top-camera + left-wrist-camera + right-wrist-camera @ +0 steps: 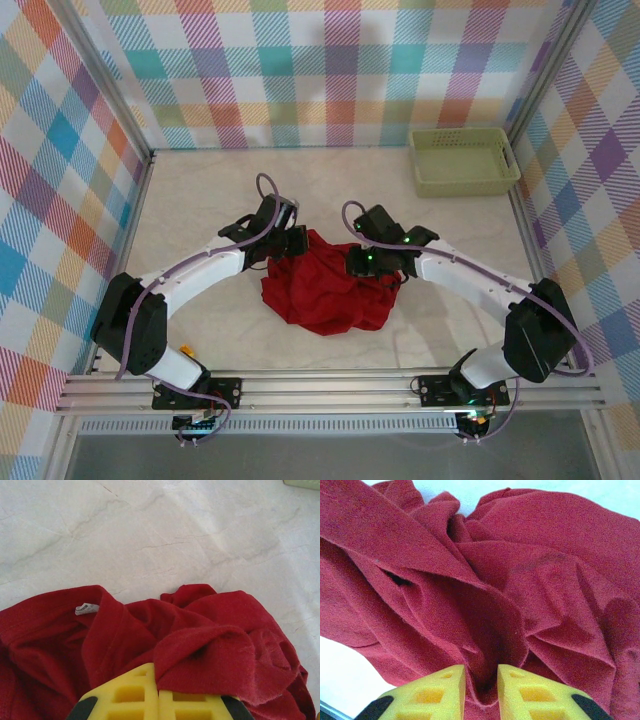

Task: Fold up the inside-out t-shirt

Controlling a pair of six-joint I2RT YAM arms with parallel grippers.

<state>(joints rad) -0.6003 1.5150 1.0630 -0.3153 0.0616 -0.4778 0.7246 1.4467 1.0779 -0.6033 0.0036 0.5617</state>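
The inside-out t-shirt [325, 295] is a crumpled deep-red heap in the middle of the table. My left gripper [290, 246] sits at the heap's far left edge. In the left wrist view its yellow fingers [158, 691] are pressed together, and a fold of the t-shirt [215, 615] comes out of their seam and drapes over the right finger. A white label [86, 609] shows on the cloth. My right gripper [362, 262] is at the far right edge. Its fingers [481, 674] stand a little apart, with a fold of the t-shirt [545, 555] lying loose between them.
A pale green plastic basket [463, 160] stands at the back right corner. Checked walls enclose the pale marbled table [200, 190] on three sides. Bare tabletop lies behind the heap and to both sides of it.
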